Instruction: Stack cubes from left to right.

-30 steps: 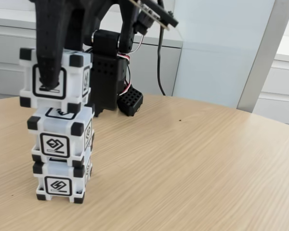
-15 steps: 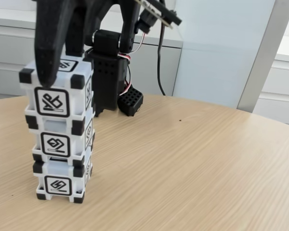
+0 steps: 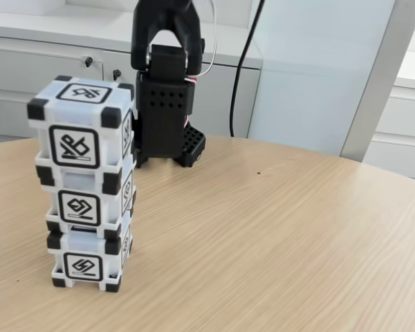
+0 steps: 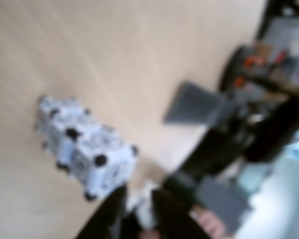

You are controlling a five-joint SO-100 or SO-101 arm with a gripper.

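Three white cubes with black corners stand as one upright tower at the left of the fixed view: the top cube (image 3: 83, 128), the middle cube (image 3: 86, 200) and the bottom cube (image 3: 86, 259). The black arm (image 3: 166, 83) is pulled back behind the tower and touches none of them. The blurred wrist view looks down on the tower (image 4: 87, 147). There my gripper (image 4: 139, 214) sits at the lower edge, its two dark fingers apart with no cube between them, well clear of the tower.
The wooden table (image 3: 277, 228) runs to the right of the tower with a curved far edge. The arm's black base (image 3: 183, 145) stands at the back. Grey cabinets (image 3: 28, 76) and a hanging black cable (image 3: 238, 76) lie behind it.
The gripper lowered the third cube onto the two stacked ones, let go and rose up and back out of the fixed view. The tower stays standing.
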